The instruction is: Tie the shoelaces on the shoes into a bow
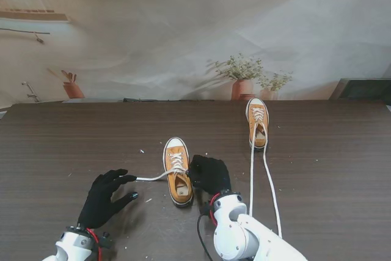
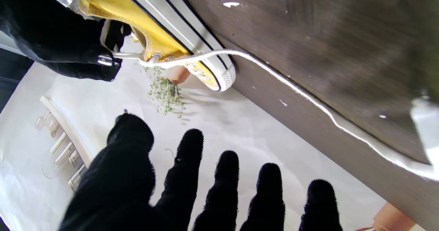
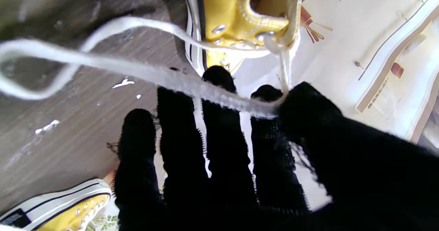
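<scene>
Lace (image 1: 153, 177) ends drawn apart at near shoe (image 1: 178, 180) — right hand (image 1: 209, 174) pinching one; left hand (image 1: 105, 198) grip on other unclear. Keep tension even, cross low.

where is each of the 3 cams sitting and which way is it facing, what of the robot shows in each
Stand view: sits above the shoulders, looks down at the table; shows the left hand, right hand and both wrists.
Left wrist view: sits on the left wrist, looks along the spread fingers toward the near shoe; the right hand shows beside the shoe.
Right wrist view: sits on the right wrist, looks along the fingers at the near shoe's opening; thumb and forefinger pinch a lace.
Shared: all three show the near shoe; stand and right wrist views show the far shoe.
</scene>
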Action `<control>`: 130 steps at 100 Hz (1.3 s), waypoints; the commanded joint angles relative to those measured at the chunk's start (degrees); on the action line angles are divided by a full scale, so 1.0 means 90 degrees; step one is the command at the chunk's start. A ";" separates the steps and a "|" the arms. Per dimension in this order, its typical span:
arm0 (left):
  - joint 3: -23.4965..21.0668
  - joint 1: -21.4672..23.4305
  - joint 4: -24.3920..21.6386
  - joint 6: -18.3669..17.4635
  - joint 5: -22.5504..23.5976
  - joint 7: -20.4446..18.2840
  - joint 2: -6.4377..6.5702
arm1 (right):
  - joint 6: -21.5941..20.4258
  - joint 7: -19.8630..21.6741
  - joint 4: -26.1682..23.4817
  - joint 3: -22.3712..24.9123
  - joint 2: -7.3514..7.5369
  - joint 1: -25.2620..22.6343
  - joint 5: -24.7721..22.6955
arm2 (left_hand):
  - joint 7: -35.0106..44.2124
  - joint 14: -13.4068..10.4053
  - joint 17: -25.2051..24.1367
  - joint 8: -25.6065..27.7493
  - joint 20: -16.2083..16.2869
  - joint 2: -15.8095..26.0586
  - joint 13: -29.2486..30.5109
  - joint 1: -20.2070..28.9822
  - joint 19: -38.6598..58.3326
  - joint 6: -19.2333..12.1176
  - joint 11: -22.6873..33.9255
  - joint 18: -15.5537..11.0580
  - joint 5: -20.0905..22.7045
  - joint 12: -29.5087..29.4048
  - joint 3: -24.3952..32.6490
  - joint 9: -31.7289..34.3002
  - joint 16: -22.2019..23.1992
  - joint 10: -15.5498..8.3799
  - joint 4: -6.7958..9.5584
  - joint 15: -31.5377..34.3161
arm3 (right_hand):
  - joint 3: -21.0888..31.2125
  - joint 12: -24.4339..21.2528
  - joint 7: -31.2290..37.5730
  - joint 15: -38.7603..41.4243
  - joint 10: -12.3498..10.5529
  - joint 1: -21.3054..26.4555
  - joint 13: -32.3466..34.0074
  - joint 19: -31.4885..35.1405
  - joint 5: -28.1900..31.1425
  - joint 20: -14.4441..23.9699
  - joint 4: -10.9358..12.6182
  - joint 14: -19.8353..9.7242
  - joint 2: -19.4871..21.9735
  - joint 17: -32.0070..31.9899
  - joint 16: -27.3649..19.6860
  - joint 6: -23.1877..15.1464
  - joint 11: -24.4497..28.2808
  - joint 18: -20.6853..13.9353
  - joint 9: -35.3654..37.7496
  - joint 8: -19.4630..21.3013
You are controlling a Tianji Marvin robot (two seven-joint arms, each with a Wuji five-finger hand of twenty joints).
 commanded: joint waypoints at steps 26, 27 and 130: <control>0.0049 -0.0002 -0.0026 -0.0088 -0.0092 -0.0066 -0.0038 | 0.0029 0.0327 -0.0137 0.0106 -0.0244 -0.0080 0.1015 | -0.0053 0.0060 -0.0098 0.0089 -0.0112 0.0314 0.0082 0.0198 -0.0072 -0.0144 -0.0075 -0.0154 0.0209 -0.0072 -0.0321 0.0135 -0.0071 -0.0036 -0.0003 -0.0072 | -0.0042 0.0154 0.0275 0.0389 -0.0473 0.0294 0.1678 0.0559 0.0023 -0.0038 -0.0103 -0.0318 -0.0078 0.0779 0.0286 -0.0121 0.0877 -0.0123 0.1734 0.0059; 0.0050 -0.0003 -0.0026 -0.0090 -0.0096 -0.0068 -0.0038 | 0.0040 0.0345 -0.0157 0.0116 -0.0253 -0.0088 0.1090 | -0.0053 0.0060 -0.0100 0.0090 -0.0115 0.0313 0.0087 0.0203 -0.0075 -0.0145 -0.0075 -0.0154 0.0211 -0.0072 -0.0325 0.0135 -0.0070 -0.0030 -0.0003 -0.0069 | -0.0035 0.0176 0.0284 0.0451 -0.0486 0.0307 0.1693 0.0581 0.0024 -0.0044 -0.0100 -0.0315 -0.0093 0.0795 0.0337 -0.0110 0.0938 -0.0114 0.1763 0.0042; 0.0139 -0.0056 -0.0007 -0.0260 -0.0111 -0.0025 -0.0051 | 0.1036 0.2889 -0.2157 0.1136 0.0326 -0.0625 0.3443 | -0.0021 0.0124 0.0031 0.0084 -0.0253 0.0392 0.0235 0.0377 -0.0068 -0.0120 0.0003 -0.0073 0.0290 -0.0050 -0.0601 0.0305 -0.0059 -0.0012 0.0046 0.0107 | -0.0567 0.1721 -0.0225 0.7445 -0.0538 -0.0708 0.1814 0.5607 -0.0842 0.2289 -0.0044 -0.1441 0.0272 0.5259 0.3005 -0.0317 0.2313 0.0056 0.0748 -0.1071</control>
